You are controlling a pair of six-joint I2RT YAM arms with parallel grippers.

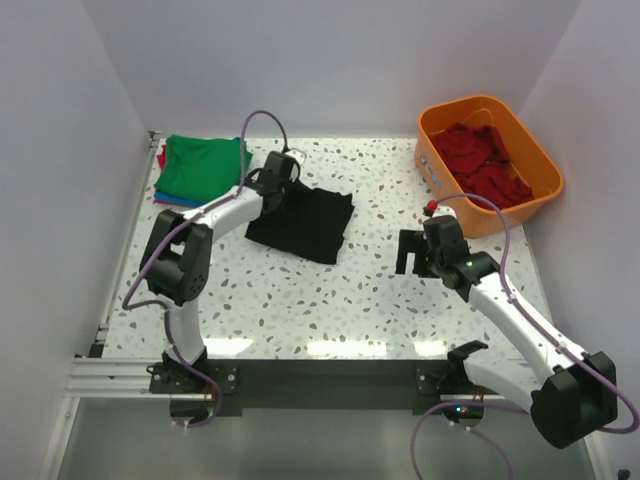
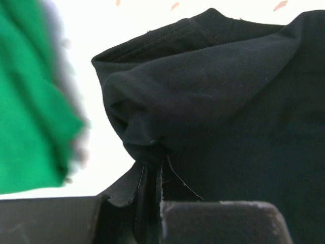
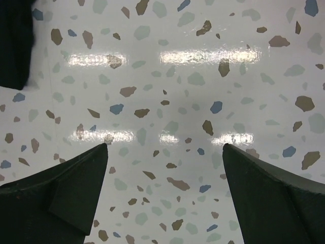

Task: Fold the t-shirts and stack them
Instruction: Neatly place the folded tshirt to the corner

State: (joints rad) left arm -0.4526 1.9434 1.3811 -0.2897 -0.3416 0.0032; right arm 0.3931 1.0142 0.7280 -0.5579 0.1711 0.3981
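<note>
**A:** Where's the black shirt (image 1: 305, 222)?

**B:** It's folded on the speckled table (image 1: 330, 300). In the overhead view it lies just off the middle toward 11 o'clock, a roughly square bundle sitting a bit askew.

**A:** And the left gripper (image 1: 278, 180)?

**B:** It's at the shirt's 11 o'clock corner, clenched on the cloth. In its wrist camera a bunched fold of black fabric is pinched between the jaws at 6 o'clock. The rest of the shirt spreads away toward 12 and 3 o'clock.

**A:** Is anything close to that corner?

**B:** Yes, a green shirt (image 1: 205, 165), folded flat at the table's 10 o'clock, near the far left corner. It lies just beside the black one. The left wrist view shows it as a green blur at 9 o'clock, with a strip of bare table between the two.

**A:** What about the right gripper (image 1: 410, 252)?

**B:** It's at about 3 o'clock from the table's middle. The jaws are spread wide with nothing between them but bare table. A dark edge of the black shirt shows at 10 o'clock in its wrist view, well apart from the jaws.

**A:** Anything else on the table?

**B:** An orange tub (image 1: 535, 150) in the far right corner, at 2 o'clock, with crumpled red shirts (image 1: 478, 160) inside it.
</note>
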